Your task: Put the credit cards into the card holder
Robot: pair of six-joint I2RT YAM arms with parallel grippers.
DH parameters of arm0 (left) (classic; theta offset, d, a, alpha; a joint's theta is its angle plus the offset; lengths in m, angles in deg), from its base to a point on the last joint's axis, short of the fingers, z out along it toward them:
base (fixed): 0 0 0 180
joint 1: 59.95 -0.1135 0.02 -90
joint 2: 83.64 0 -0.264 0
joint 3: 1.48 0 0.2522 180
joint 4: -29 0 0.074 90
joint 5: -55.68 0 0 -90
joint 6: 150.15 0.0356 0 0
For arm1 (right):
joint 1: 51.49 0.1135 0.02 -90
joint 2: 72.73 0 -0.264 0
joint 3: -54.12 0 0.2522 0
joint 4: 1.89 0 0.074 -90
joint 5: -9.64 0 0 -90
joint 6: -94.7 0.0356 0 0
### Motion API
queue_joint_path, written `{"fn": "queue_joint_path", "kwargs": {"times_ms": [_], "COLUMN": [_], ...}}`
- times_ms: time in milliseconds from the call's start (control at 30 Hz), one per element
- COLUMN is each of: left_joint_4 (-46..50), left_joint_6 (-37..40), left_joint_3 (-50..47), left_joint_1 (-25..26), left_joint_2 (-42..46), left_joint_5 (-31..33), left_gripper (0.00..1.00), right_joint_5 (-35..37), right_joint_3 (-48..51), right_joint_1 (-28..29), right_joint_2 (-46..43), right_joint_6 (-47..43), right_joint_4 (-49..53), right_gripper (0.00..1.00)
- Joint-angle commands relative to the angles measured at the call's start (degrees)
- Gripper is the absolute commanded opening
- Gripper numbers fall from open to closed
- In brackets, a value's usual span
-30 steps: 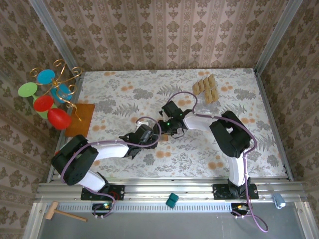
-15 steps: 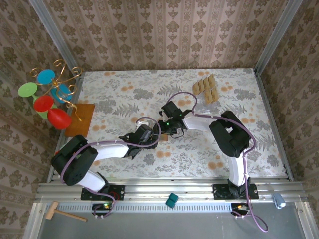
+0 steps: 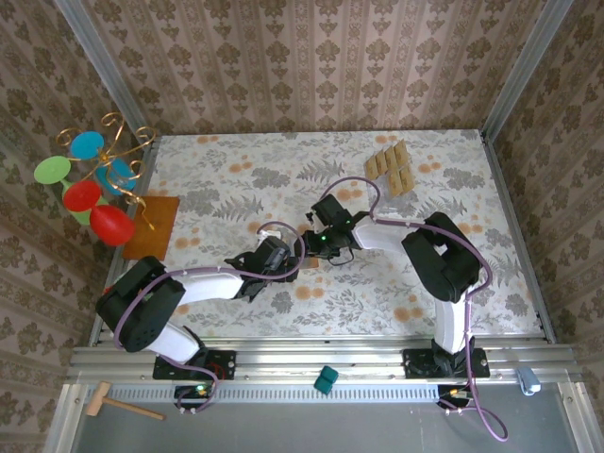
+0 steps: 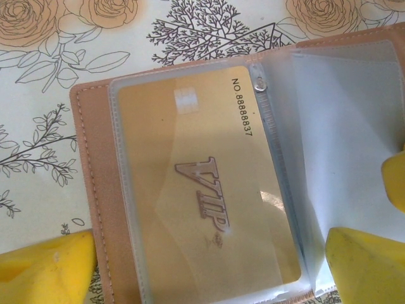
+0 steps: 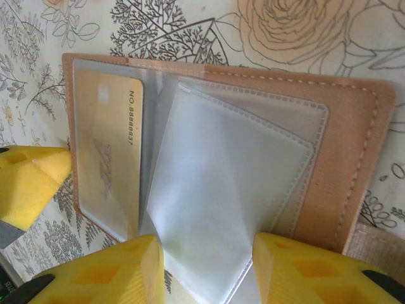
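The card holder lies open on the flowered table, half hidden between both wrists. One gold credit card marked VIP sits in its left clear pocket. My left gripper is open wide, its yellow fingers on either side of that left half. My right gripper has its jaws apart over the holder, and a raised clear sleeve stands between its fingers. I cannot tell whether they press it. Several more credit cards lie fanned at the far right of the table.
An orange-brown mat lies at the left edge under a gold wire stand with coloured discs. On the front rail sit a teal block and a wooden mallet. Patterned walls enclose the table.
The right arm's wrist and forearm have shifted slightly to the right. The left arm and the holder look unmoved.
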State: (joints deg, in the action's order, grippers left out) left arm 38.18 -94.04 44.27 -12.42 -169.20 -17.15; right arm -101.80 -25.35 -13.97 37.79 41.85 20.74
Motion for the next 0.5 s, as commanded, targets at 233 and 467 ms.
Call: {"fn": "queue_joint_path", "kwargs": {"times_ms": [233, 467], "left_joint_4": [3.8, 3.2], "left_joint_6": [-1.1, -1.1], "left_joint_3": [-1.7, -1.7], "left_joint_1": [-1.0, -1.0], "left_joint_2": [0.4, 0.1], "left_joint_5": [0.4, 0.1], "left_gripper": [0.94, 0.95], "right_joint_5": [0.2, -1.6], "right_joint_3": [1.2, 0.6], "right_joint_1": [0.1, 0.2], "right_joint_2": [-0.2, 1.4], "right_joint_6": [1.0, 3.1], "right_joint_4": [1.3, -1.2], "right_gripper": [0.47, 0.50]}}
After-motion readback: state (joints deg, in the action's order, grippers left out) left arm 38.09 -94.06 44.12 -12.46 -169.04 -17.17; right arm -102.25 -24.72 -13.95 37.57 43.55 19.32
